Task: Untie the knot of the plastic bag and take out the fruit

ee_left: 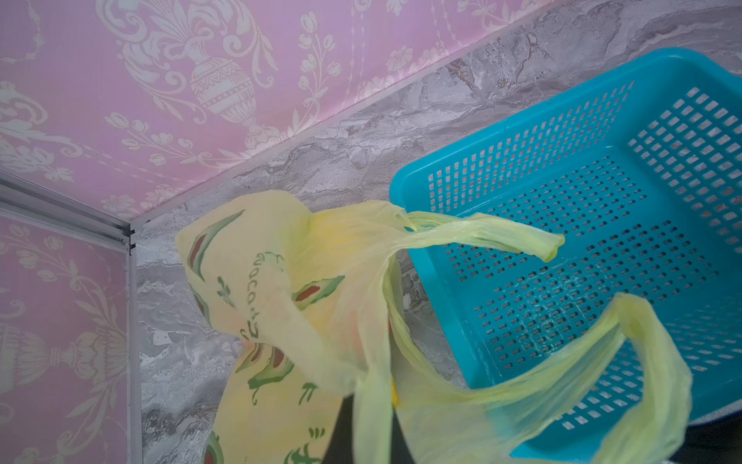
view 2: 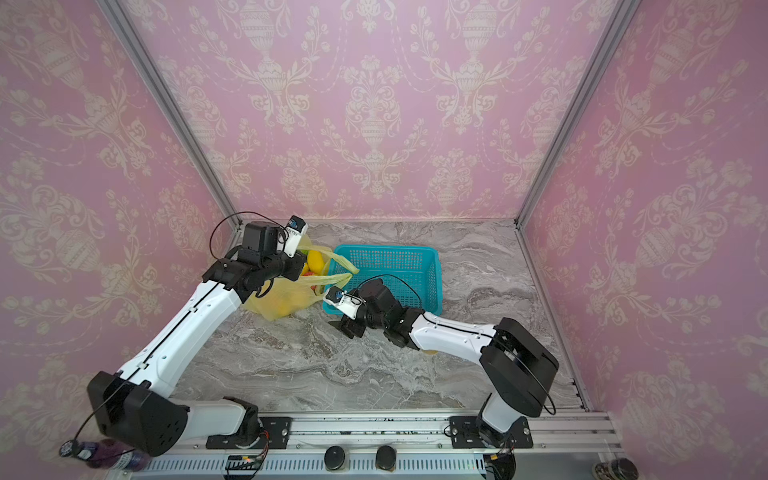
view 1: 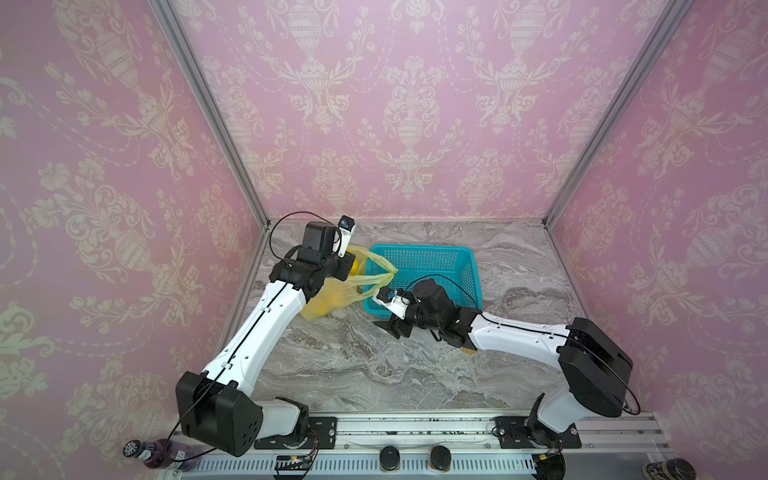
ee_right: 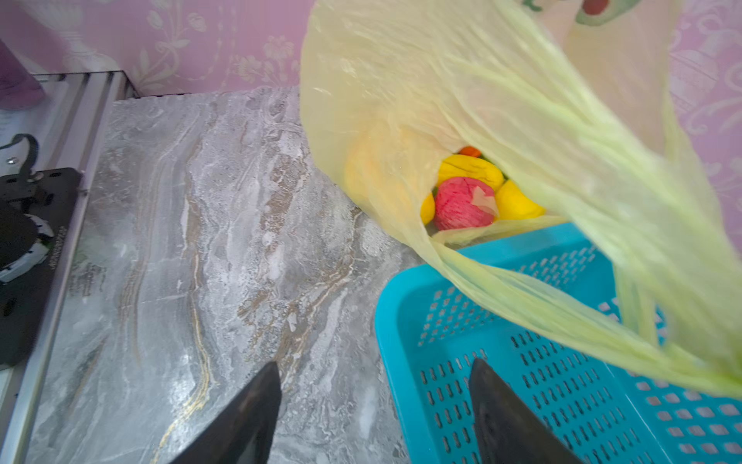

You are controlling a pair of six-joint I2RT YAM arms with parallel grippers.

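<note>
Looking down in both top views, I see the plastic bag (view 1: 328, 299) (view 2: 282, 301), thin and yellow-green, standing on the grey marble tabletop (view 1: 353, 365) toward the back left. It sits just beside the left wall of the teal mesh basket (view 1: 419, 248) (view 2: 386, 248).

My left arm leans over the bag and hides the fingers of the left gripper (ee_left: 369, 434) from above. In the left wrist view its dark fingers are pressed together on a strip of bag film, and the printed side of the bag is drawn up toward them. In that same view the two handle loops (ee_left: 482, 233) stretch out over the basket's corner, lying apart from each other. From above their tips seem to meet at one point, so I cannot tell whether any twist joins them.

The right gripper (view 1: 392, 328) (view 2: 351, 328) hangs low at the basket's near left corner. Its fingers (ee_right: 241, 422) stand wide apart with nothing between them, one over the marble and one over the basket floor, clear of the bag.

The fruit (ee_right: 461, 205) is inside the bag. Through the open mouth, the right wrist view shows a pink-red apple among yellow pieces, with a bit of orange behind.

A small yellow thing (view 1: 469, 352) peeks out from under the right forearm, too hidden to name.
</note>
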